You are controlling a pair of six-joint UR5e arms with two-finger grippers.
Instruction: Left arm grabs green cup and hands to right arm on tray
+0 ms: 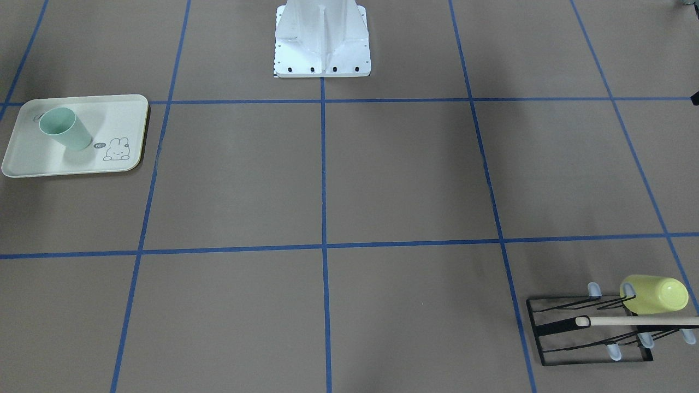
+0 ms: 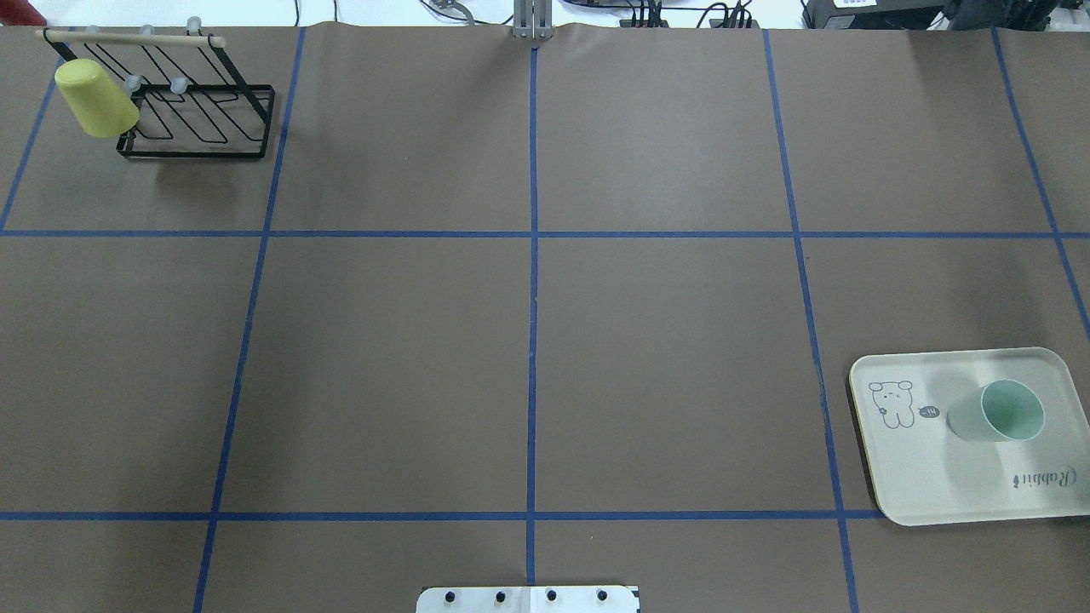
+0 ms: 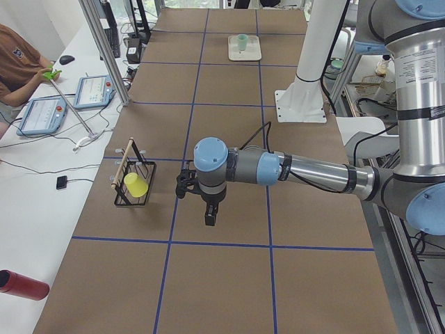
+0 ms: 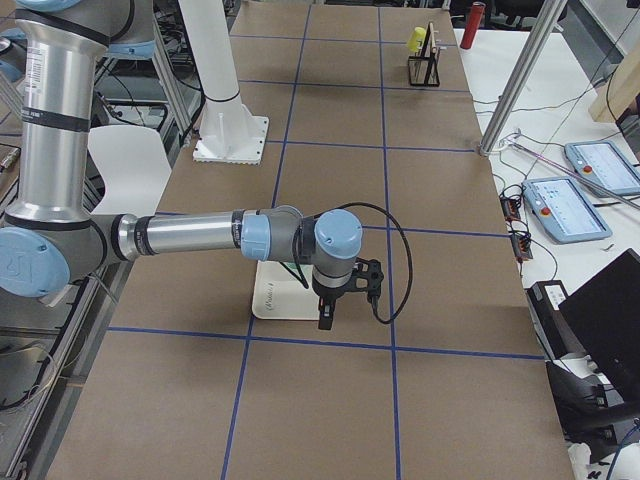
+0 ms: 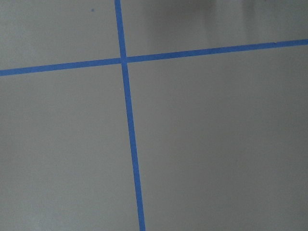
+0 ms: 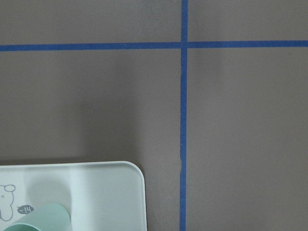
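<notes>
The mint-green cup [image 1: 65, 128] stands upright, mouth up, on the cream tray [image 1: 33, 158]. Both also show in the overhead view, the cup [image 2: 996, 413] on the tray [image 2: 937, 477], and small at the far end of the exterior left view [image 3: 241, 42]. The right wrist view catches the tray's corner [image 6: 96, 192] and the cup's rim [image 6: 36, 219]. My left gripper [image 3: 209, 216] hangs over bare table, far from the cup. My right gripper [image 4: 325, 318] hangs beside the tray [image 4: 270, 298], holding nothing. I cannot tell whether either is open or shut.
A yellow-green cup [image 2: 95, 100] hangs on a black wire rack [image 2: 204, 128] with a wooden bar, at the table corner opposite the tray. The white robot pedestal [image 1: 322, 38] stands mid-table at the robot's edge. Blue tape lines cross the brown table. An operator sits beside the table [image 3: 17, 62].
</notes>
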